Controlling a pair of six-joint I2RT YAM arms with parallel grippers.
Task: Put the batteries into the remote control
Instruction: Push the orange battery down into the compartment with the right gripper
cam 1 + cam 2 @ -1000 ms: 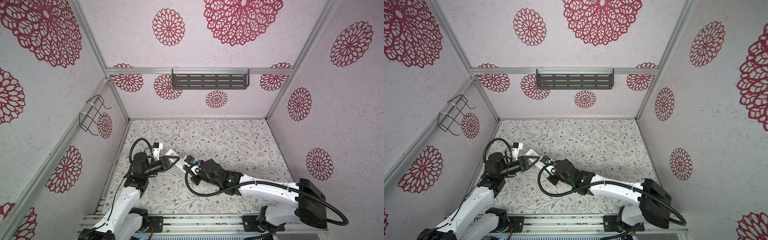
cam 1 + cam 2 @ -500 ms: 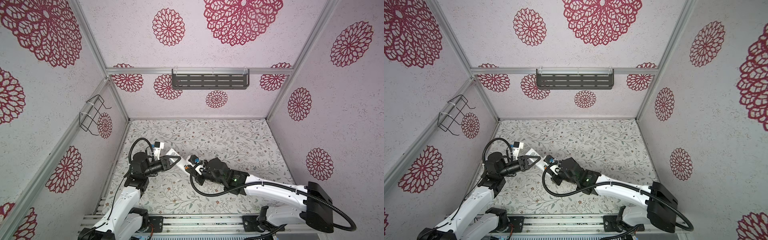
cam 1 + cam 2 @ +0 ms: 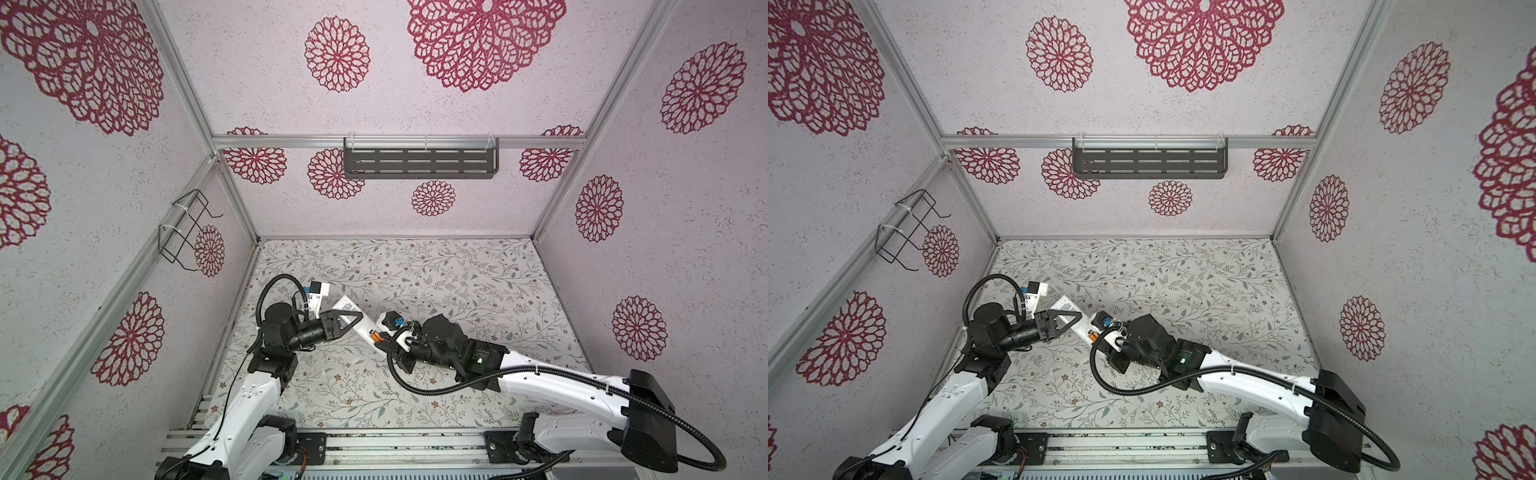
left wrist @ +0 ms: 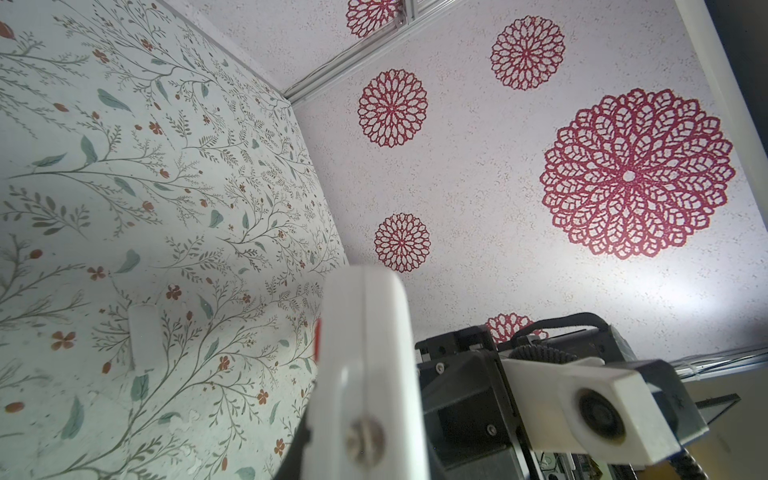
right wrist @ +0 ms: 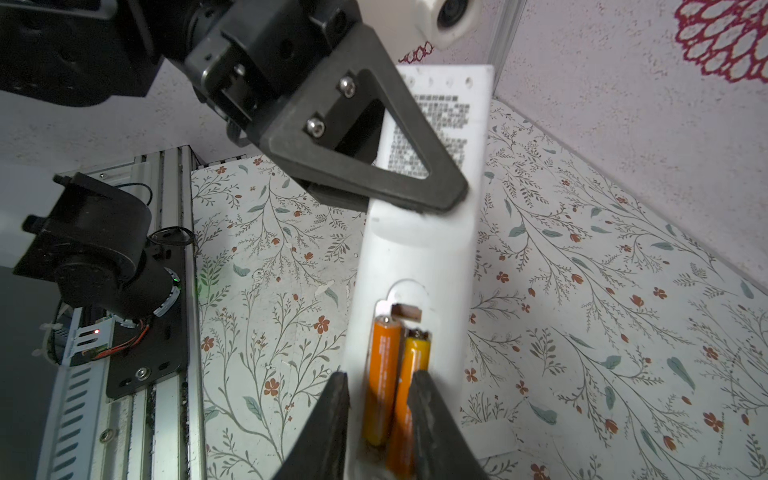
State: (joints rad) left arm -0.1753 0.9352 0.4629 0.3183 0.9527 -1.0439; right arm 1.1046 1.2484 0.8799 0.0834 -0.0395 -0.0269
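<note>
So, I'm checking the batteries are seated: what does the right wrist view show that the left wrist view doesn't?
Only the right wrist view: the batteries side by side in the open compartment, the right gripper at them with jaws apart, and the left gripper clamped on the remote control. Both: the remote control, the floral table and a small white piece lying on the table.

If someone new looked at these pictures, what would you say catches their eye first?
Probably the white remote control, clamped back-up by the left gripper above the left side of the floral table. In its open compartment two orange batteries lie side by side, with the right gripper poised over them, jaws apart. Big red rosettes dot the walls.
</note>
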